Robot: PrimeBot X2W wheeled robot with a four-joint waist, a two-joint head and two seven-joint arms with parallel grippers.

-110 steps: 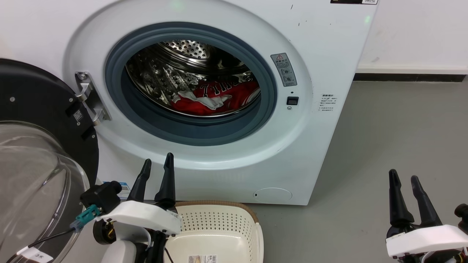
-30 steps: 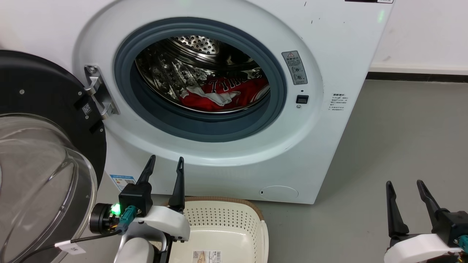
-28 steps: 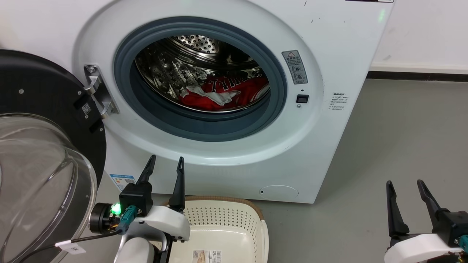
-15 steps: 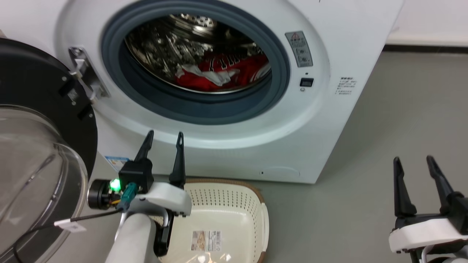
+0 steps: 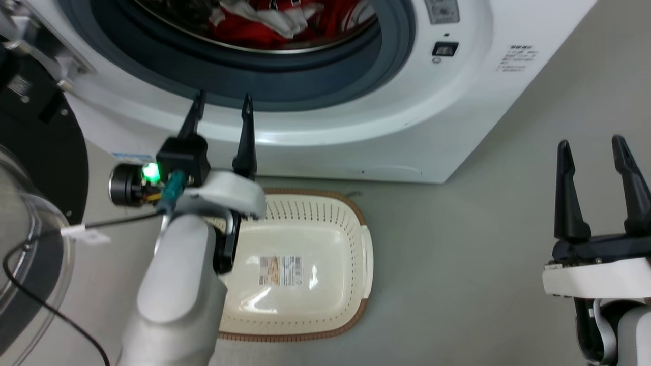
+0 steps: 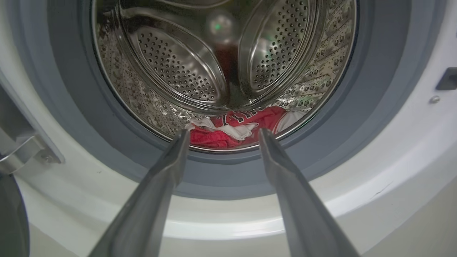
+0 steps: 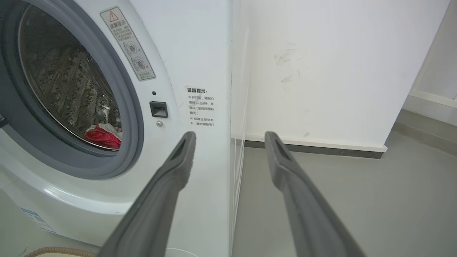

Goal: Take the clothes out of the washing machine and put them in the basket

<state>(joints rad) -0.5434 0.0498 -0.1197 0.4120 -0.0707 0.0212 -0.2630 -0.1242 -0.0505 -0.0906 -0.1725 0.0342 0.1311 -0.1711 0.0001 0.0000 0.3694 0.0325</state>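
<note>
The left gripper hovers before the washing machine, its tips level with the grey ring. Its jaws are apart and hold nothing. The clothes — a red and white bundle — lie low in the drum. The basket sits on the floor in front, partly under the left arm. The right gripper hangs well off to the right — jaws apart too.

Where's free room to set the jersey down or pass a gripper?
Inside the basket, the bottom is bare apart from its label. Grey floor between basket and right gripper is free. The drum above the clothes is open. Crowded: left gripper, its arm and cable, beside the open door.
</note>
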